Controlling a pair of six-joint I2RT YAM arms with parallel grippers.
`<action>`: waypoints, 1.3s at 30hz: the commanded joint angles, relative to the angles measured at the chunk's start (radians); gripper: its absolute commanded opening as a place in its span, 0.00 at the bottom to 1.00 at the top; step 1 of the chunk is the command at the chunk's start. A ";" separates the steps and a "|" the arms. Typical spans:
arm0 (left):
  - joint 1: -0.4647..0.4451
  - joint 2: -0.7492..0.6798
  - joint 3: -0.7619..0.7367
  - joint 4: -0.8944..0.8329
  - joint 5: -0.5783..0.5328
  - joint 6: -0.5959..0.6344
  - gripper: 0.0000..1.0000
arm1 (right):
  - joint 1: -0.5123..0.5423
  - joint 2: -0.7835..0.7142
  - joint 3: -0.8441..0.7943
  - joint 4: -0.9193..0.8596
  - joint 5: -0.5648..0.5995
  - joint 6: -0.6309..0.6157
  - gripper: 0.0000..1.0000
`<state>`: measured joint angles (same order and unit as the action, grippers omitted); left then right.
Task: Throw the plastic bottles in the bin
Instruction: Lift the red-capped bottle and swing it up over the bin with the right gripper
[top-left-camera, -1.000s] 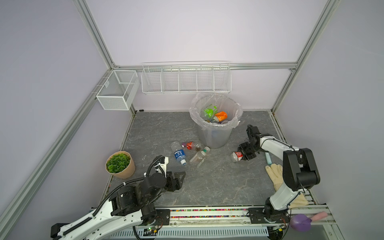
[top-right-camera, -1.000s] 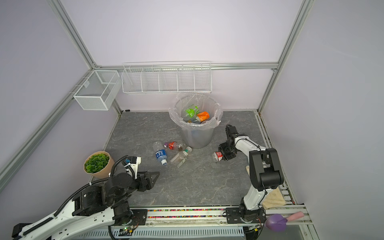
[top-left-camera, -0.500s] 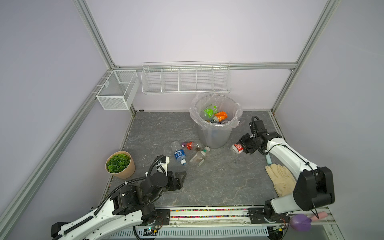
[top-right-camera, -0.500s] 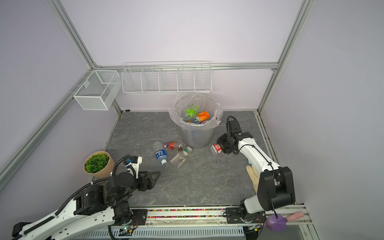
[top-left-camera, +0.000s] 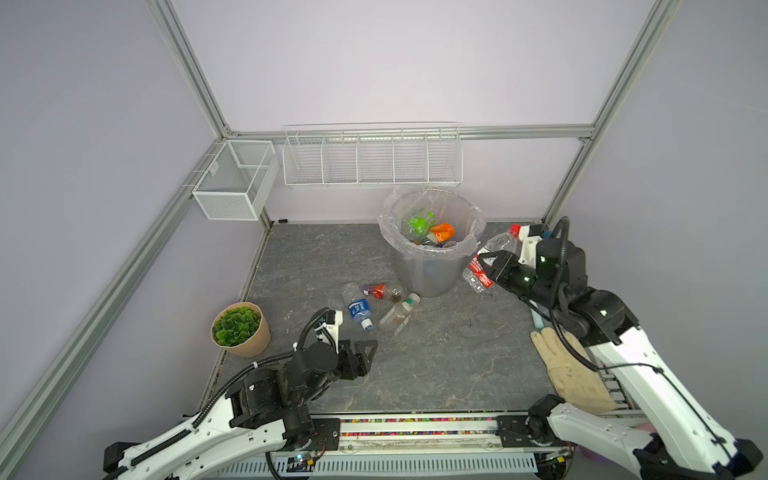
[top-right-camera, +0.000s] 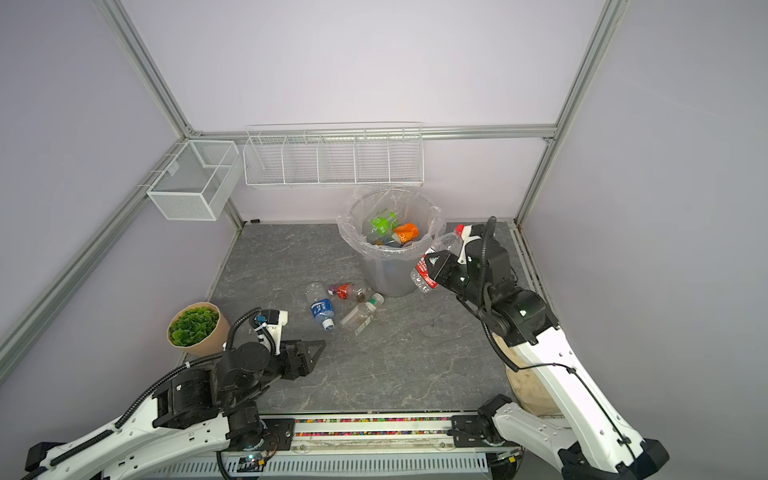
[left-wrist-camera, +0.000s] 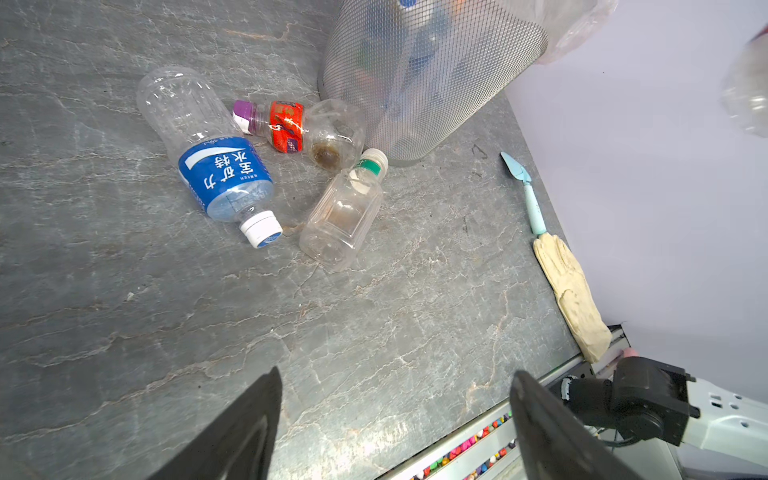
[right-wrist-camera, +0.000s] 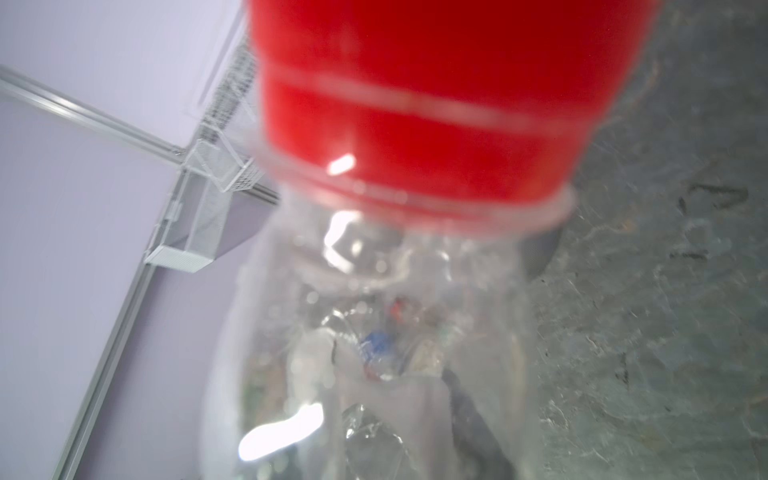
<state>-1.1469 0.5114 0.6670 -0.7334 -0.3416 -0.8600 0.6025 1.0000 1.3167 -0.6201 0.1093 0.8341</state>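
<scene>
**One bottle up in the air, right next to the bin**

Your left end effector (left-wrist-camera: 395, 419) hangs low over the tabletop (top-left-camera: 436, 365). Its jaws are wide apart and nothing is in them. Just ahead of it, three bottles lie on their sides, close together: a blue-label bottle (top-left-camera: 358, 308), a small red-label bottle (top-left-camera: 379, 291) and a green-capped bottle (top-left-camera: 398, 314). They lie by the foot of the bin (top-left-camera: 428, 274), which already has some bottles inside. Your right end effector (top-left-camera: 487, 268) is clamped on a red-capped bottle (top-left-camera: 498, 244). It holds the bottle up in the air, just beside the bin's rim and not over the hole yet.

This looks like the carry step. Next, you likely need to bring the bottle over the opening and then let go. Watch the plastic bag (top-left-camera: 478, 220) that puffs out around the rim, because the bottle could catch on it or bounce off.

A potted plant (top-left-camera: 237, 328) sits far to the left. White wire baskets (top-left-camera: 372, 166) hang on the back wall. A little blue spade (left-wrist-camera: 527, 189) and a glove (top-left-camera: 571, 374) lie along the right edge. None of them is between the bottle and the bin.
</scene>
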 joint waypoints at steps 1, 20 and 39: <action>-0.006 0.013 -0.014 0.035 0.005 -0.014 0.85 | 0.162 -0.014 0.050 0.015 0.178 -0.181 0.07; -0.006 -0.080 -0.032 0.006 0.009 -0.033 0.85 | 1.050 0.565 0.726 0.015 1.027 -1.030 0.07; -0.005 -0.225 -0.044 -0.105 -0.013 -0.053 0.85 | 1.080 0.871 1.089 0.752 1.197 -1.979 0.07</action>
<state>-1.1477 0.3096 0.6350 -0.7952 -0.3325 -0.8864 1.6863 1.8473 2.3318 -0.0826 1.2728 -0.9051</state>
